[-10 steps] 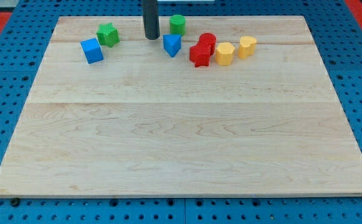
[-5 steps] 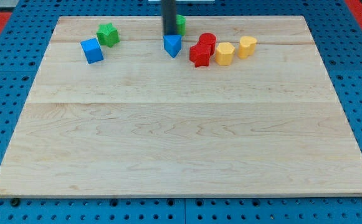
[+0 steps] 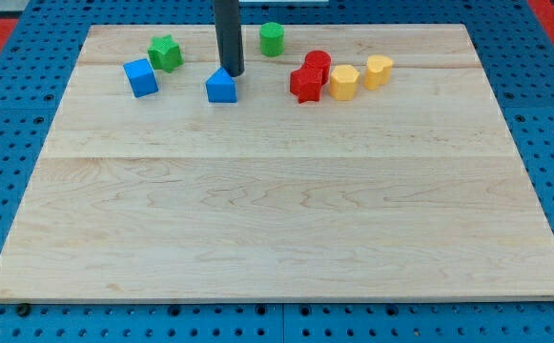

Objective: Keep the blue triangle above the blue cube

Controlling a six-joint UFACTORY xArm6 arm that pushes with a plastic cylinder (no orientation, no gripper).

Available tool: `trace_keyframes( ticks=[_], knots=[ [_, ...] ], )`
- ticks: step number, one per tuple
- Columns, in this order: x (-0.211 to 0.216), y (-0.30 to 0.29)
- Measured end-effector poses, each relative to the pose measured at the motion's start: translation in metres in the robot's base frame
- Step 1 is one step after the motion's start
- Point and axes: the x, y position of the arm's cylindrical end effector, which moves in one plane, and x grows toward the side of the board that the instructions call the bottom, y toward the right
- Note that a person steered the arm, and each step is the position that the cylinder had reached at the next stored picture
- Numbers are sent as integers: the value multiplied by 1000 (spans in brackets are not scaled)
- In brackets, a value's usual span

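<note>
Eight small coloured plastic blocks sat along the far edge of the pale wooden worktop [image 3: 277,219], all up near the view's top. My tool was just a straight dark rod, so there were no jaws to be open or closed, and it gripped nothing. My tip [image 3: 229,74] came down right at the top right of the blue triangle block [image 3: 221,86], touching it or as good as touching, hard to call from this angle. That blue triangle block lay a bit left of the middle of the far edge. The blue cube block [image 3: 141,77] was well apart from it, toward the far left corner, at roughly the same level and maybe slightly higher in the view. A green star-shaped block [image 3: 166,52] sat just beside the blue cube block on its upper right. A green cylinder block [image 3: 272,38] stood close to the far edge, right of the rod. Further right was a tight cluster: a red star-shaped block [image 3: 306,84] touching a red cylinder block [image 3: 318,64], then a yellow hexagonal block [image 3: 343,82] and a rounded yellow block [image 3: 379,71] next to it.
</note>
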Motion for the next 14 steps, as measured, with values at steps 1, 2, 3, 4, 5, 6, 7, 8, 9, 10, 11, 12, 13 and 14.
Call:
trace_keyframes(
  ticks=[1,2,3,4,5,6,7,8,9,10,11,12,13,14],
  knots=[
    [0,6],
    [6,7],
    [10,7],
    [11,7],
    [12,7],
    [12,7],
    [15,11],
    [26,23],
    [34,23],
    [43,8],
    [43,1],
    [44,-7],
    [44,-19],
    [42,-31]
  ],
)
